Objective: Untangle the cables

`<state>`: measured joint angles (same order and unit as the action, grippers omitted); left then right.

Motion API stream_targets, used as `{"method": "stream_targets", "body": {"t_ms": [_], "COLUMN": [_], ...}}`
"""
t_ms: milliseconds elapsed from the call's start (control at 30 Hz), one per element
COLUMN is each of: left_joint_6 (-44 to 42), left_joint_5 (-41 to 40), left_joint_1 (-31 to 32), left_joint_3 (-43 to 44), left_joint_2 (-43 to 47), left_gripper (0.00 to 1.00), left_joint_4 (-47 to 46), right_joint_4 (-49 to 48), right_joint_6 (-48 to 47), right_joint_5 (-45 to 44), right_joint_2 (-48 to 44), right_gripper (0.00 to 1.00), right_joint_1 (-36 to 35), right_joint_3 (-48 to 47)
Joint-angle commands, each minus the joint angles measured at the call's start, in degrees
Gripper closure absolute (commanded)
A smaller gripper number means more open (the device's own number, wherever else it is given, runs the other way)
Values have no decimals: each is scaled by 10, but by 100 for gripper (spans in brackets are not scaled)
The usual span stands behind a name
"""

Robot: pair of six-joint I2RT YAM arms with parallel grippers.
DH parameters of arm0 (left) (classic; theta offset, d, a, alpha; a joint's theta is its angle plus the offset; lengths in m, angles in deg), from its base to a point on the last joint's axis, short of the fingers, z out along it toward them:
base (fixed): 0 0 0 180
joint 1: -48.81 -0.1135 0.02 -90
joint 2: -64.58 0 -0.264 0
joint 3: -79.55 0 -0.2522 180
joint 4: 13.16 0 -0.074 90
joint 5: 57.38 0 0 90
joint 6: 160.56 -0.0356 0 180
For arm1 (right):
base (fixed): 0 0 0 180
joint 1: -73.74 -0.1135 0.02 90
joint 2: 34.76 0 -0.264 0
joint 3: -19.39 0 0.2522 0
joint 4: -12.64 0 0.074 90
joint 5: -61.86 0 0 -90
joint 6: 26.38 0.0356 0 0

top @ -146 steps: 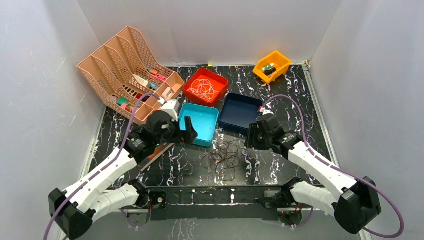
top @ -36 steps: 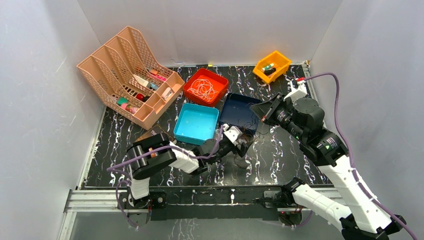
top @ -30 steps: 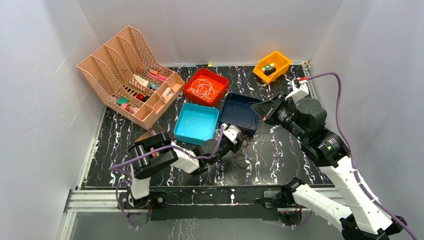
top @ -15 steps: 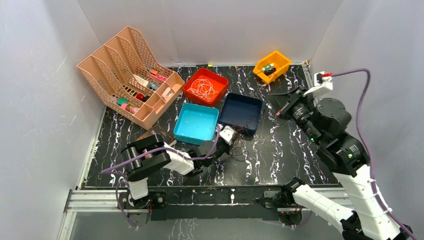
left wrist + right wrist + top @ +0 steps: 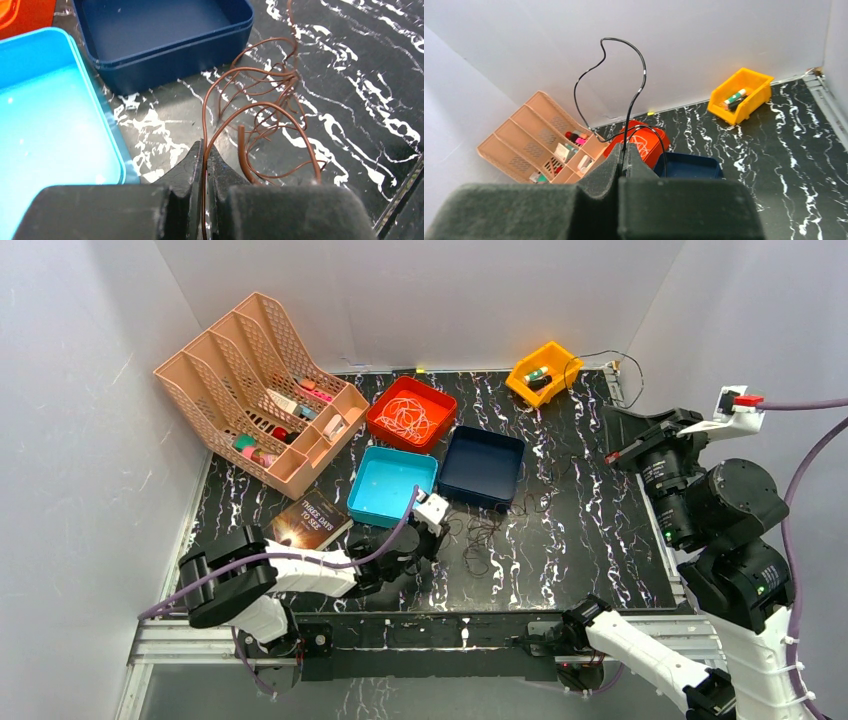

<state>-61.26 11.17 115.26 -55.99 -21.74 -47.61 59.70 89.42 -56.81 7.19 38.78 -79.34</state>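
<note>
well, both pairs of fingers are pressed together on a strand. the left fingers [image 5: 192,162] pinch a run of the reddish-brown cable [image 5: 260,107], whose loose loops lie on the worktop [image 5: 350,60] just ahead of the tips and a little to their right. the teal tray [image 5: 50,110] sits to their left and the navy tray [image 5: 165,25] beyond them. the right fingers [image 5: 606,167] are raised high and off to the side, clamped on the black cable [image 5: 640,80], which curls up out of the tips into the air.

we judge the step to be drawing the black strand clear of the brown loops. to do it well we should use the left fingers as the anchor, low and firm, and let the right fingers pull away from them slowly along one line. from above, the strands between the two are too thin to tell whether black threads through brown. so we should watch the brown loops: if they lift or tighten ahead of the left tips, we ease off and change direction rather than cinch a knot.
</note>
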Motion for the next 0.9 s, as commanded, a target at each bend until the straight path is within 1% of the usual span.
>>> {"method": "stream_targets", "body": {"t_ms": [0, 133, 233, 367, 500, 533, 600, 667, 733, 767, 800, 833, 867], "left_joint_6": [32, 37, 39, 45, 39, 34, 20, 5, -9, -15, -22, -31, -37], "left_joint_5": [-25, -38, -53, -64, -69, -70, -62, -48, -30, -21, -11, -2, 5], "left_joint_1": [3, 3, 3, 3, 3, 3, 3, 3, 4, 4, 3, 3, 3], "left_joint_3": [-13, -27, -28, -33, -32, -32, -36, -38, -40, -39, -39, -39, -39], "left_joint_2": [51, 74, 77, 114, 151, 164, 185, 206, 224, 233, 240, 249, 257], "left_gripper": [100, 100, 100, 100, 100, 93, 74, 59, 45, 41, 31, 24, 22], "left_joint_4": [84, 108, 144, 190, 224, 226, 218, 204, 191, 189, 187, 187, 186], "right_joint_4": [-22, -27, -28, -33, -35, -35, -40, -47, -56, -63, -69, -75, -80], "right_joint_6": [-43, -47, -59, -79, -65, -54, -30, -7, 16, 25, 32, 39, 44], "right_joint_5": [-42, -41, -48, -62, -34, -17, 19, 53, 75, 82, 86, 89, 90], "right_joint_2": [1, -1, -1, -2, -3, -3, -2, 0, 2, 2, 2, 2, 3], "right_gripper": [100, 100, 100, 100, 100, 100, 100, 100, 100, 100, 100, 100, 100], "right_joint_1": [-1, -2, -1, -1, -2, -2, -2, -2, -2, -2, -1, -2, -1], "right_joint_3": [-24, -25, -29, -39, -28, -21, -2, 20, 38, 51, 56, 65, 71]}}
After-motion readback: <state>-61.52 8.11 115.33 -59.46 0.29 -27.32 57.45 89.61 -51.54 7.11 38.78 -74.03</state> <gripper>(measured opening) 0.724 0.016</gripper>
